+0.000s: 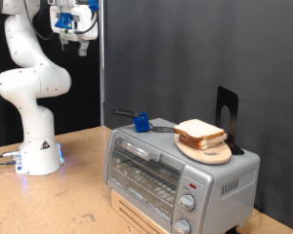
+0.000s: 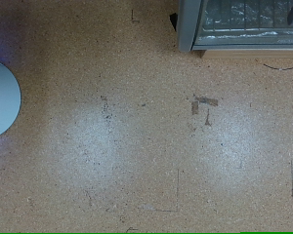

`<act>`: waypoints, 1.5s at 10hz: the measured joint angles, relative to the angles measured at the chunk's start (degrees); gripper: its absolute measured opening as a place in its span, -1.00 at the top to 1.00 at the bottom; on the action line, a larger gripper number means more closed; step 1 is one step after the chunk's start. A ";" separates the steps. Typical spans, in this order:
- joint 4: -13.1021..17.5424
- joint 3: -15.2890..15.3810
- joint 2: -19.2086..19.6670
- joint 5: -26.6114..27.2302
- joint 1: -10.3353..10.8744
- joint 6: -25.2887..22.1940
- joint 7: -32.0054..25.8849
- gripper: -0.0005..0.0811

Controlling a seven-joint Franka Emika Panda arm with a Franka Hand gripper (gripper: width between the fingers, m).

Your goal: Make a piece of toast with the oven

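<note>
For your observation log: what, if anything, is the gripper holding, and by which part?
Nothing. The gripper hangs high above the table, nothing between its fingers, far from the oven and the bread slices on top.

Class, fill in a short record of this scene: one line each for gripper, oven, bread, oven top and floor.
gripper: gripper raised high at the exterior view's top left, holding nothing
oven: oven door shut, on a wooden base
bread: slices piled on a round wooden board
oven top: blue object beside the board
floor: cork surface, taped spot
</note>
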 joint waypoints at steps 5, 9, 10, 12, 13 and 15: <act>-0.06 -2.54 -0.63 -1.12 2.79 4.70 -26.96 -0.99; -1.47 -5.51 -1.72 0.29 5.92 9.42 -40.86 -0.99; -2.93 -6.75 -2.84 0.46 7.42 12.14 -47.04 -0.99; -7.20 -8.77 -3.69 0.41 10.20 21.47 -58.74 -0.99; -9.99 -9.69 -3.37 0.08 11.29 28.49 -64.41 -0.99; -11.75 -10.34 -3.17 0.06 11.98 32.13 -66.98 -0.99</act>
